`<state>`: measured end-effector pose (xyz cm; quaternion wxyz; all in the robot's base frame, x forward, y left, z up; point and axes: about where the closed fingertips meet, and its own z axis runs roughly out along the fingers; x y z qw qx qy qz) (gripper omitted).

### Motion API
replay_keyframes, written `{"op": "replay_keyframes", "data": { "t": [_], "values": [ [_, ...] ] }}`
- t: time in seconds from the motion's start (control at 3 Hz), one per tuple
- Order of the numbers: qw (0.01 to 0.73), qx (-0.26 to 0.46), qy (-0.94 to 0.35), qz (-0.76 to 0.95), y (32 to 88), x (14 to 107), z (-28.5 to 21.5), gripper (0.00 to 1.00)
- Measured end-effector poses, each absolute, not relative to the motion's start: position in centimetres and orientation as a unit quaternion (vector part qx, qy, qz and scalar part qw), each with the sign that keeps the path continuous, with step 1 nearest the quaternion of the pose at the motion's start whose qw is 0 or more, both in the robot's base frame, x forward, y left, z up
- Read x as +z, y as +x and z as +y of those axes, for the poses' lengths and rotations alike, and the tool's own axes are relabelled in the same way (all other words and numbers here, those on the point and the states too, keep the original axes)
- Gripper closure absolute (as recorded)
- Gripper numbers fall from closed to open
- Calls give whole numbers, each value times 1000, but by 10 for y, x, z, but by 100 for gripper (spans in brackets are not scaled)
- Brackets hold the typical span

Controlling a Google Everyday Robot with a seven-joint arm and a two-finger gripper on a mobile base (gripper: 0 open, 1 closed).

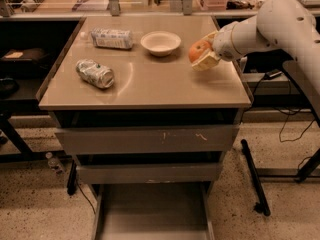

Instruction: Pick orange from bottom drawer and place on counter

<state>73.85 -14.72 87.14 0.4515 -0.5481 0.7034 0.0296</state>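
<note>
My gripper (201, 52) hangs over the right side of the counter (150, 81) and is shut on the orange (198, 50), held between pale fingers (206, 62) just above the tan top. My white arm reaches in from the upper right. The bottom drawer (152, 211) stands pulled out below the cabinet, and its grey floor shows nothing on it.
A white bowl (160, 42) sits on the counter just left of the gripper. A crushed can (95, 73) lies at the left, and a plastic bottle (112, 38) lies at the back left. Two upper drawers (145, 140) are closed. A black stand leg (252, 171) is right of the cabinet.
</note>
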Motion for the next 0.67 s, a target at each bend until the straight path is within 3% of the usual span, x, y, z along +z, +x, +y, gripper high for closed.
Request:
{"op": "replay_keyframes", "data": {
  "t": [0.67],
  "values": [
    [420, 59, -553, 717, 745, 838, -134, 100]
  ]
}}
